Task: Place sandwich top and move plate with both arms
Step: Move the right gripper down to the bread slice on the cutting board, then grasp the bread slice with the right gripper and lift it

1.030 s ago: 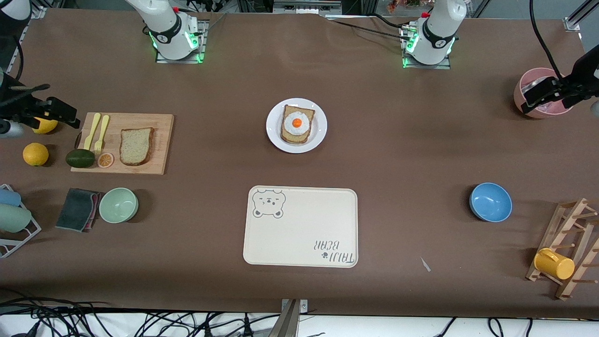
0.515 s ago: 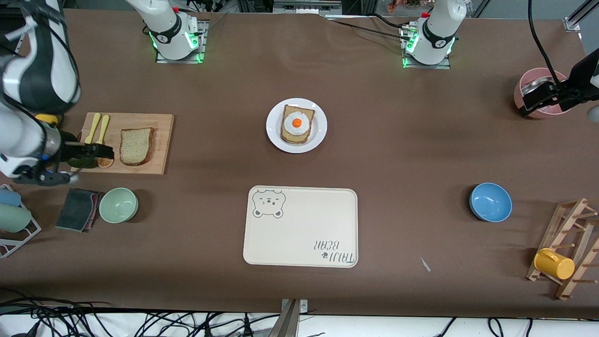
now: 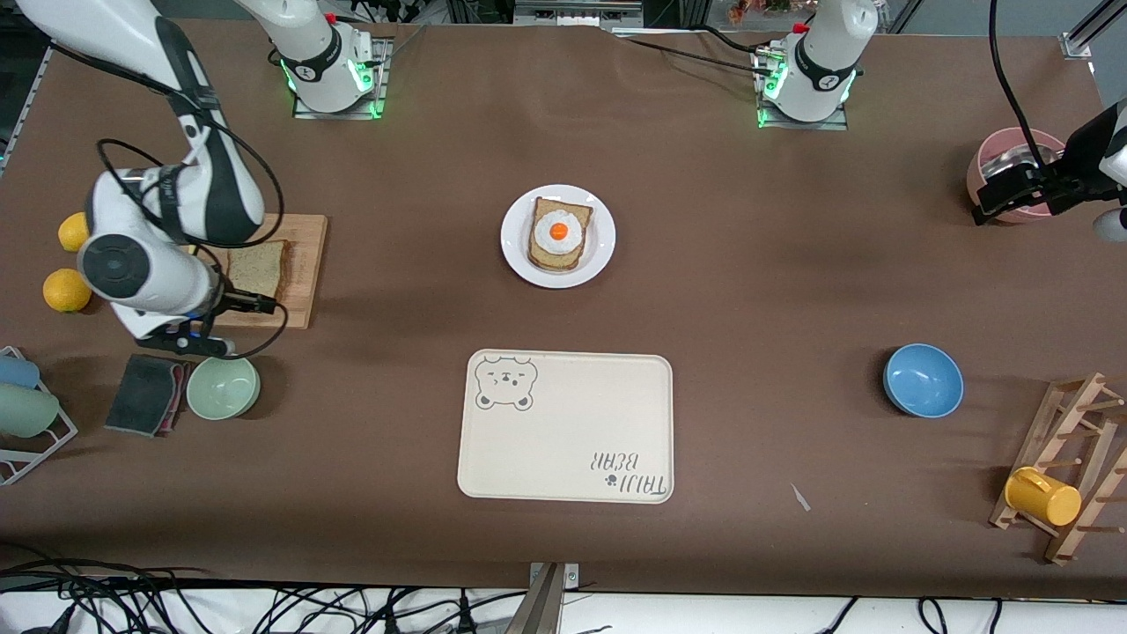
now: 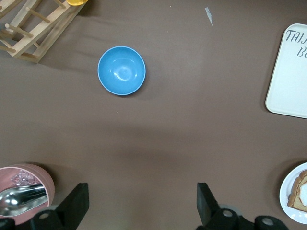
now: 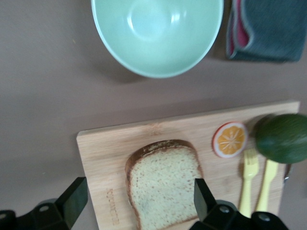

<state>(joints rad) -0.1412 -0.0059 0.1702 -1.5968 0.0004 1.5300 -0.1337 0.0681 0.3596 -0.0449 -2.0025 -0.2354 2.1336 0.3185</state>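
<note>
Just swung my right gripper (image 5: 136,203) in over the bread (image 5: 164,182), fingers wide open, nothing held, so grab's next. Left gripper (image 4: 140,206) waits open over the table by the pink bowl (image 3: 1012,172), around 2 o'clock from the plate (image 3: 601,236).

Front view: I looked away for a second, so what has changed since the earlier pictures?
The right pincer swung in from the table's edge to hang open over the sandwich top on the cutting board, not yet touching it. The left pincer barely shifted, waiting open by the pink bowl. The plate and tray stayed put.

Tan speckled sandwich top (image 5: 164,184), glossy white plate (image 3: 515,254).
</note>
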